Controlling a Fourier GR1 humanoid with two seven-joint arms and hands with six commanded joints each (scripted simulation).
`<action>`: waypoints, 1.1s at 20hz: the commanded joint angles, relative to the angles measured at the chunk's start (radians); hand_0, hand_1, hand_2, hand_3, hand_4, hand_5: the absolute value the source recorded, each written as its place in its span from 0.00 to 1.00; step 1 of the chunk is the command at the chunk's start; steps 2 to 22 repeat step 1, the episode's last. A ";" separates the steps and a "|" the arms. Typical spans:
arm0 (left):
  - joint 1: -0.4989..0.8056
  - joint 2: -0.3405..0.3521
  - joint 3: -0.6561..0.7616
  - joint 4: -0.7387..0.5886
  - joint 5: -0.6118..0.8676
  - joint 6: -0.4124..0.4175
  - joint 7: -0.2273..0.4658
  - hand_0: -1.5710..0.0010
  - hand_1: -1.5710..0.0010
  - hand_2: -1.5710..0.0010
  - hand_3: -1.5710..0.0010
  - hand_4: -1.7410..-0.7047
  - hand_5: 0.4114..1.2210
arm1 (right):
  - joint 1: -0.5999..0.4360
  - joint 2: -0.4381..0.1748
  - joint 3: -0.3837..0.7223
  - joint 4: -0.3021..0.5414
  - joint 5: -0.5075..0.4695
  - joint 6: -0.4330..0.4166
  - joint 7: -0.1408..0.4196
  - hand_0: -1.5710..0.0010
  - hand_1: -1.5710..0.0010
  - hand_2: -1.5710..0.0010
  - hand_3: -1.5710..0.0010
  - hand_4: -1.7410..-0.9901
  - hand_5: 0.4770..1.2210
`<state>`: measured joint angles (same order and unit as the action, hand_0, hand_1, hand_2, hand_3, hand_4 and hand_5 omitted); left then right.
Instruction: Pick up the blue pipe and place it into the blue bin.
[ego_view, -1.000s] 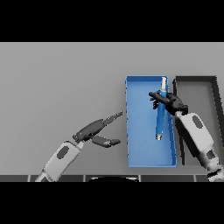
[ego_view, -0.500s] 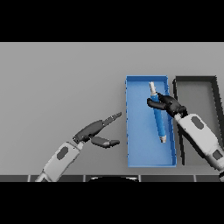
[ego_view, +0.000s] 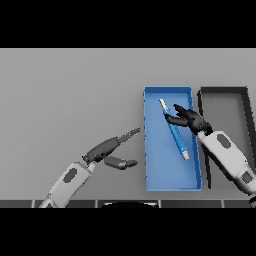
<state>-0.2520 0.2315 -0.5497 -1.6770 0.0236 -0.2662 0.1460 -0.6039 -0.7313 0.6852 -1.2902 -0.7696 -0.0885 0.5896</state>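
Table (ego_view: 65, 90) of plain grey carries two long trays side by side: the blue bin (ego_view: 149, 150) in the middle right and a dark bin (ego_view: 222, 91) just beside it on the right. The blue pipe (ego_view: 175, 132) lies flat inside the blue bin, slanted, with its pale ends pointing to the far left and the near right. The right hand (ego_view: 189, 118) is over the upper part of the pipe; its fingers are spread and only lightly bent, and I judge they do not hold the pipe. The left hand (ego_view: 107, 150) is held above the table to the left of the blue bin, fingers relaxed and straight, holding nothing.

The pipe looks thin, stiff and light, probably smooth, so it can roll or slip. If it must be taken again, the middle of the shaft is the best place, across its width, so that it stays balanced.
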 joint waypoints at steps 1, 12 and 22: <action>0.005 0.003 -0.001 -0.010 0.004 0.001 0.010 1.00 1.00 1.00 1.00 0.88 0.08 | -0.001 -0.004 -0.001 0.001 0.001 0.002 0.003 0.99 0.99 0.99 0.99 0.74 0.39; 0.005 0.003 -0.001 -0.010 0.004 0.001 0.010 1.00 1.00 1.00 1.00 0.88 0.08 | -0.001 -0.004 -0.001 0.001 0.001 0.002 0.003 0.99 0.99 0.99 0.99 0.74 0.39; 0.005 0.003 -0.001 -0.010 0.004 0.001 0.010 1.00 1.00 1.00 1.00 0.88 0.08 | -0.001 -0.004 -0.001 0.001 0.001 0.002 0.003 0.99 0.99 0.99 0.99 0.74 0.39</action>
